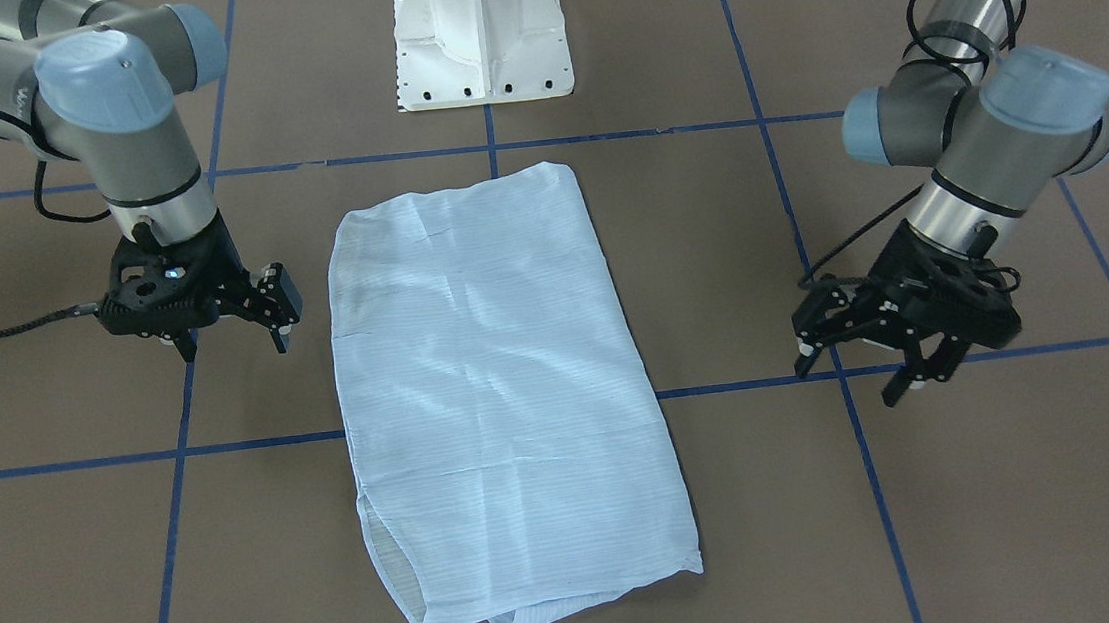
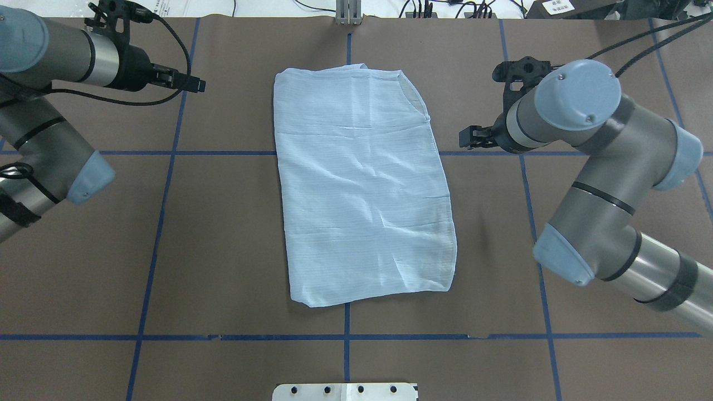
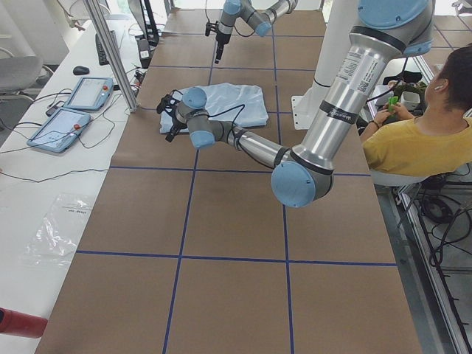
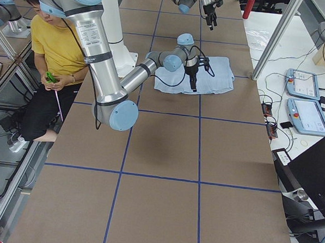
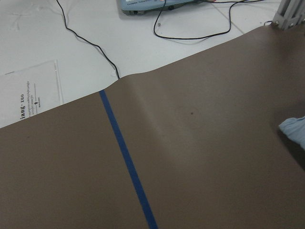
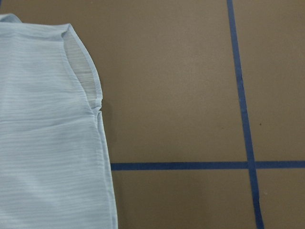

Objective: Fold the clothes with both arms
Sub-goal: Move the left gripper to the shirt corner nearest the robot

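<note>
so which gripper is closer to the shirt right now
Right. The right gripper hangs close beside one long edge of the shirt, not touching it. The left gripper sits farther out from the opposite edge.

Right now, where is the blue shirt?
The shirt lies flat mid-table in the front-facing view, between the right gripper and left gripper, touching neither.

The shirt [image 2: 362, 184] lay flat on the table [image 2: 223, 250], to the right of the left gripper [image 1: 861, 375] and to the left of the right gripper [image 1: 234, 344], well apart from both.
</note>
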You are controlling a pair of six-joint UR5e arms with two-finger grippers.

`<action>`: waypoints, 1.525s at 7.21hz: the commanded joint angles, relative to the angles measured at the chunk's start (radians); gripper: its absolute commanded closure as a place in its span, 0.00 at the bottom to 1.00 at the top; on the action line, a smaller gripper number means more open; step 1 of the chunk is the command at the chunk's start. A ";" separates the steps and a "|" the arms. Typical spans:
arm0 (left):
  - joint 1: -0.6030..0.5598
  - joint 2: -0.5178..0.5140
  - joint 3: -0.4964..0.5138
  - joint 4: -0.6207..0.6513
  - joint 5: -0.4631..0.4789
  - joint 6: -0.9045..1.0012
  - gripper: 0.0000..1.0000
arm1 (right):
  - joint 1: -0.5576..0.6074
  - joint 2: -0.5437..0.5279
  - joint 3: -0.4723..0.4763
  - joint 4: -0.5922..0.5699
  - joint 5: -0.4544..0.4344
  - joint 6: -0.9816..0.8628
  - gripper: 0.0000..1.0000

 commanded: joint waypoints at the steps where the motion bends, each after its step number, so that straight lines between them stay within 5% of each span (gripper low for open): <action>1: 0.174 0.063 -0.170 0.004 0.017 -0.253 0.00 | -0.007 -0.147 0.074 0.253 0.022 0.216 0.00; 2: 0.289 0.076 -0.226 0.028 0.146 -0.349 0.00 | -0.011 -0.194 0.076 0.357 0.025 0.247 0.00; 4: 0.496 0.069 -0.353 0.337 0.364 -0.461 0.00 | -0.014 -0.199 0.072 0.362 0.015 0.249 0.00; 8: 0.639 0.046 -0.344 0.486 0.442 -0.543 0.03 | -0.020 -0.199 0.066 0.358 0.010 0.249 0.00; 11: 0.672 0.025 -0.321 0.484 0.447 -0.543 0.33 | -0.024 -0.196 0.066 0.360 0.010 0.249 0.00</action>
